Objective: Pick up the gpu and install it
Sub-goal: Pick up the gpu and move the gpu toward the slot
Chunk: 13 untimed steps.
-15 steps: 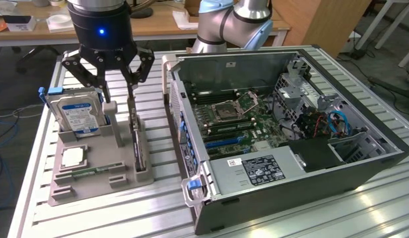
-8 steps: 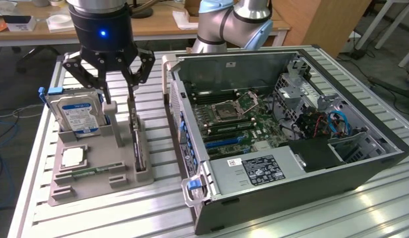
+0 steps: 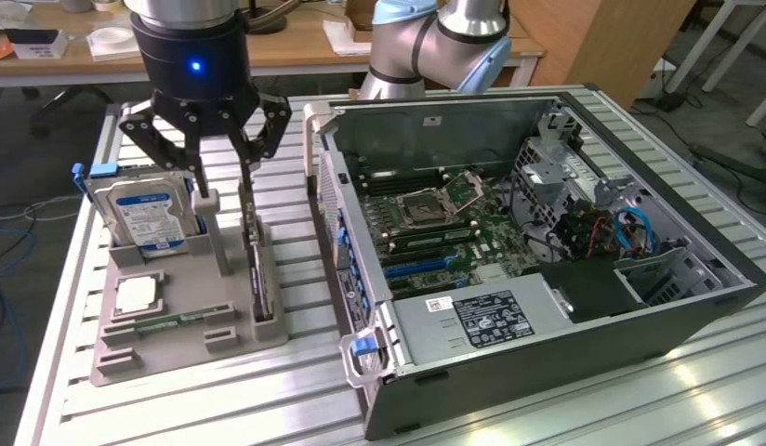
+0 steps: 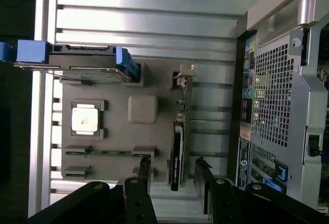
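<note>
The gpu (image 3: 252,265) stands on its long edge in a slot of the grey holder (image 3: 185,346), a thin dark card with a silvery bracket at its far end. In the wrist view the gpu (image 4: 177,154) is seen edge-on, lying between my two fingertips (image 4: 145,166). My gripper (image 3: 227,193) hangs open a little above the card's far half and touches nothing. The gripper (image 4: 174,171) straddles the card's line with a gap on both sides.
On the same holder (image 4: 118,134) stand a silver hard drive (image 3: 140,218) with blue rails, a processor chip (image 3: 135,295) and a green memory stick (image 3: 172,321). The open computer case (image 3: 680,307) with its motherboard (image 3: 439,228) lies to the exterior view's right. Another arm (image 3: 433,42) stands behind.
</note>
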Available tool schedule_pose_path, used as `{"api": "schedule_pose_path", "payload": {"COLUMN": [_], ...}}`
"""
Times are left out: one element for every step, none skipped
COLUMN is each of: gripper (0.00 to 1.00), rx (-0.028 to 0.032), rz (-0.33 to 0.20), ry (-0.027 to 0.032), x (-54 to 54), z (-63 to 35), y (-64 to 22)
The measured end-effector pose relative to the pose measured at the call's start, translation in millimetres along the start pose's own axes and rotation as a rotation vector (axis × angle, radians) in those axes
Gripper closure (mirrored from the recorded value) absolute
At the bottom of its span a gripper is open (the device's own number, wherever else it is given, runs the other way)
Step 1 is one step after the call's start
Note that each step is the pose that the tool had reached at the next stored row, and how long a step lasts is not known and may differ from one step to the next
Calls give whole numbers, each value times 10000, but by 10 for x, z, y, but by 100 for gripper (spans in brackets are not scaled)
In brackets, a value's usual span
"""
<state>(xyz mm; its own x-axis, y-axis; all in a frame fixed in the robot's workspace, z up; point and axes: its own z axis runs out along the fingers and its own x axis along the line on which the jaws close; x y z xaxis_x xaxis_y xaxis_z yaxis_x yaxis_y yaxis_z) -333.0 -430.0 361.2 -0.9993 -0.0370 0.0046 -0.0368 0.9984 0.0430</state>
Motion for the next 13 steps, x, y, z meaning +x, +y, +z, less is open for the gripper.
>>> {"api": "schedule_pose_path", "payload": {"gripper": [53,53,53,53,53,53,53,53,53,53,53,53,53], "rx": [0,1,1,0,1,1,1,1,1,0,0,0,1], "rz": [-29,-59,-88,-115,-143,-168,-191,-214,-235,-254,-273,-292,-311], "ry": [1,3,4,5,6,7,8,9,10,10,10,11,12], "x": [-1,-1,-2,-2,-2,-2,-2,-2,-2,-2,-2,-2,-2], "z": [2,4,7,9,11,14,16,18,20,23,26,28,30], "y": [-2,-3,-4,-6,-8,-10,-12,-14,-16,-19,-21,-24,-26]}}
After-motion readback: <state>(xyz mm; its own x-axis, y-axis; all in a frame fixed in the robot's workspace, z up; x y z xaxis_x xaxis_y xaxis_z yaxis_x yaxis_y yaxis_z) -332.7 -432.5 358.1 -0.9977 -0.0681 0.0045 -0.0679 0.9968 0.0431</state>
